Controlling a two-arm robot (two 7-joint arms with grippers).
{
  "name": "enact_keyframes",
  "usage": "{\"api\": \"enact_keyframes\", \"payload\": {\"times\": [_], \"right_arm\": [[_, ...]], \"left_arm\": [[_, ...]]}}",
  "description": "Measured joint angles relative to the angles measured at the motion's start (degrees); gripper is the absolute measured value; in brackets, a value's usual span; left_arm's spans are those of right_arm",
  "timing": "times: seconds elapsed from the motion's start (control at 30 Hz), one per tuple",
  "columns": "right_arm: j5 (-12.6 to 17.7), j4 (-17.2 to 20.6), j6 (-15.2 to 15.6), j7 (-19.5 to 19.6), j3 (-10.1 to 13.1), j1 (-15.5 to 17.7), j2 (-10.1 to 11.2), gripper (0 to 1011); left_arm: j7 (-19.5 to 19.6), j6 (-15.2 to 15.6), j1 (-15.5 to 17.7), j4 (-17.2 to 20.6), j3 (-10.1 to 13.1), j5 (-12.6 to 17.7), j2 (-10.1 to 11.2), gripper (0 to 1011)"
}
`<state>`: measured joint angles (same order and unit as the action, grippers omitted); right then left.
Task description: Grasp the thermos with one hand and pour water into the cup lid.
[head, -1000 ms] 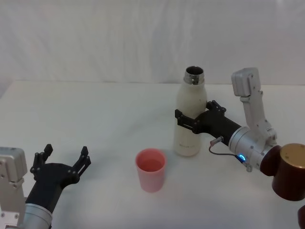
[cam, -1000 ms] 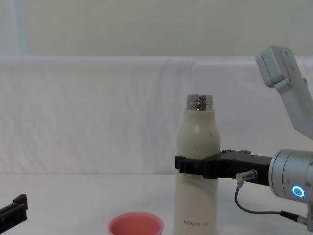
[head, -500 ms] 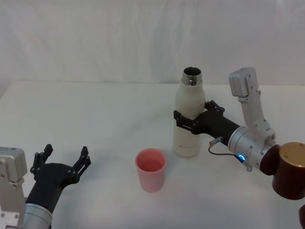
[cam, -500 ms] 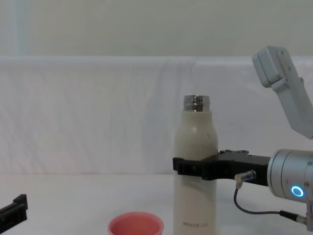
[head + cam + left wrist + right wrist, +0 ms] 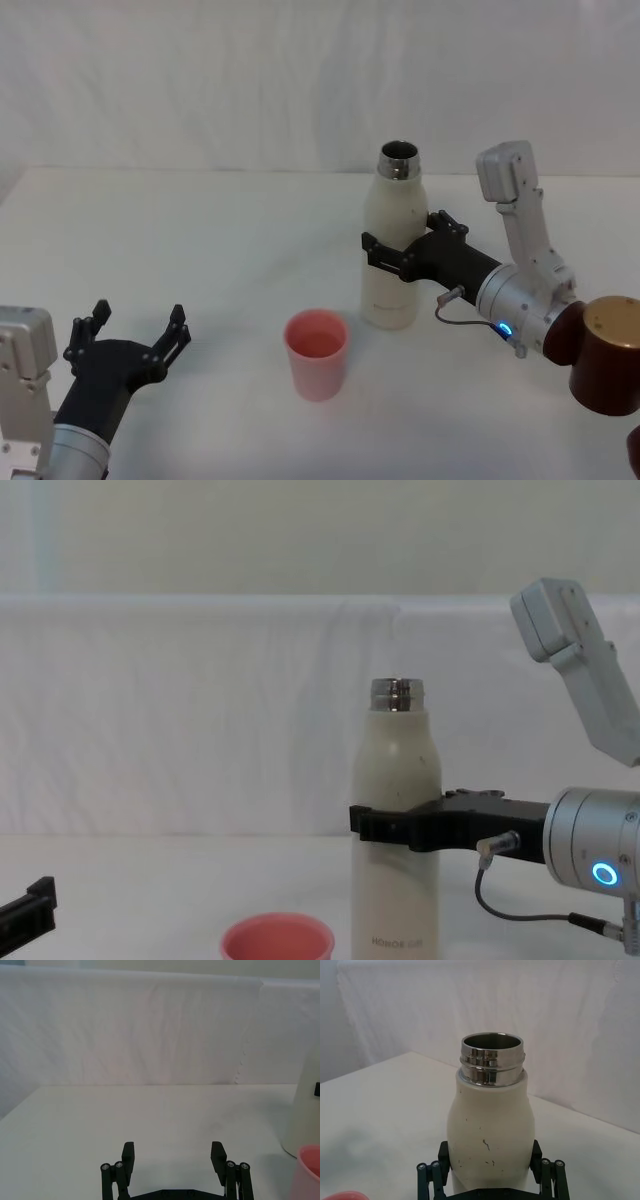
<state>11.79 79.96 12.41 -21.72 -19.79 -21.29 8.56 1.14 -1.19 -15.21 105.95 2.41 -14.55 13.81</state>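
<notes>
At the near left of the white table (image 5: 200,240) the left gripper (image 5: 128,340) rests idle, its two black fingers spread wide with nothing between them; the chest view catches just a finger tip at its lower left edge. Right of it, towards the middle and near the front, stands the cup lid (image 5: 317,355), a small pink-red cup with a thick rim, upright; whether it holds any liquid is hard to make out. Nothing stands between it and the thermos (image 5: 393,245), which is just behind and to the right of it, upright and uncapped. The thermos is a tall cream-white bottle with tapered shoulders, a shiny steel threaded neck and small grey lettering low on its body; the right wrist view shows small dark specks on it. Its base is cut off in the chest view, so whether it touches the table cannot be told. The right gripper (image 5: 396,256) reaches in from the right, its fingers clamped around the bottle's middle, a blue ring glowing on the silver arm behind.
</notes>
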Motion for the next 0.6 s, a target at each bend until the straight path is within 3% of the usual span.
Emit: {"api": "enact_keyframes", "payload": {"times": [0.6], "right_arm": [[0.8, -0.2, -0.2, 0.3, -0.5, -0.2, 0.4, 955]], "left_arm": [[0.0, 0.0, 0.0, 0.0, 0.0, 0.0, 0.0, 1001]]}}
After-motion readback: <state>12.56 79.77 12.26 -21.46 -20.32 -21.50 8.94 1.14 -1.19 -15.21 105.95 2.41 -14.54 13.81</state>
